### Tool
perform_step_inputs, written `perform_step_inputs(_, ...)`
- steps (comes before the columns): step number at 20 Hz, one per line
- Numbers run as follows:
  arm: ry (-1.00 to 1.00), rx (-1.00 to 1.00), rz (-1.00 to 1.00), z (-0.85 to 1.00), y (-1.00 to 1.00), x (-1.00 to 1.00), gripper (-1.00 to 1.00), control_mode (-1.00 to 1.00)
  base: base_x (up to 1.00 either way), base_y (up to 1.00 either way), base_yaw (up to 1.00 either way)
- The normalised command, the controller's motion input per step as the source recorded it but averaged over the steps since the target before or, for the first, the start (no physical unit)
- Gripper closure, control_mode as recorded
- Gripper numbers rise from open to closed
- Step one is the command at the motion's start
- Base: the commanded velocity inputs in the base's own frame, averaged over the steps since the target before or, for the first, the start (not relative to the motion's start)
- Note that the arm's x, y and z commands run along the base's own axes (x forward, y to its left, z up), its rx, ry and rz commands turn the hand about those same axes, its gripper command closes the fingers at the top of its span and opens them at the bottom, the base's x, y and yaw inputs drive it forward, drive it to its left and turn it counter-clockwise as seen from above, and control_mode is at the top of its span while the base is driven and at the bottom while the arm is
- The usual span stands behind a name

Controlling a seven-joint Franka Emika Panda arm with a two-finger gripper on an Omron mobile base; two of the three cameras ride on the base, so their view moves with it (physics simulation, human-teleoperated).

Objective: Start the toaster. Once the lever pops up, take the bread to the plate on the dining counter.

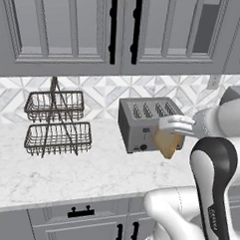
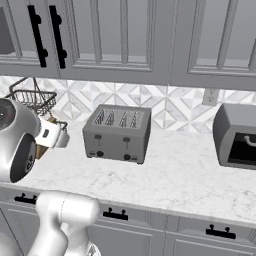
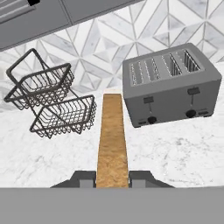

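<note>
The bread (image 3: 112, 140) is gripped edge-on between the narrowly parted fingers of the gripper (image 3: 112, 179) and held in the air in front of the toaster (image 1: 147, 124), above the marble worktop (image 1: 64, 169). The toaster's slots appear unfilled. Nothing can be made out in the two-tier wire basket (image 1: 57, 123).

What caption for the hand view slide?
Gripper shut on the bread, held edge-on above the marble worktop, toaster ahead.
</note>
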Motion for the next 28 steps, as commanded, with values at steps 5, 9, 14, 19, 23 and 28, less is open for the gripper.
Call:
perform_step_inputs(5,0.0,0.0,0.0,0.0,0.0,0.0,1.0,1.0,-0.78,0.0,0.03)
perform_step_inputs(9,0.0,0.0,0.0,0.0,0.0,0.0,1.0,1.0,-0.39,-0.06,0.4)
perform_step_inputs(14,0.0,0.0,0.0,0.0,0.0,0.0,1.0,1.0,-0.12,-0.05,0.76)
perform_step_inputs(19,0.0,0.0,0.0,0.0,0.0,0.0,1.0,1.0,-0.04,0.0,0.94)
perform_step_inputs(23,0.0,0.0,0.0,0.0,0.0,0.0,1.0,1.0,-0.03,0.0,1.0)
perform_step_inputs(28,0.0,0.0,0.0,0.0,0.0,0.0,1.0,1.0,-0.1,0.0,1.0)
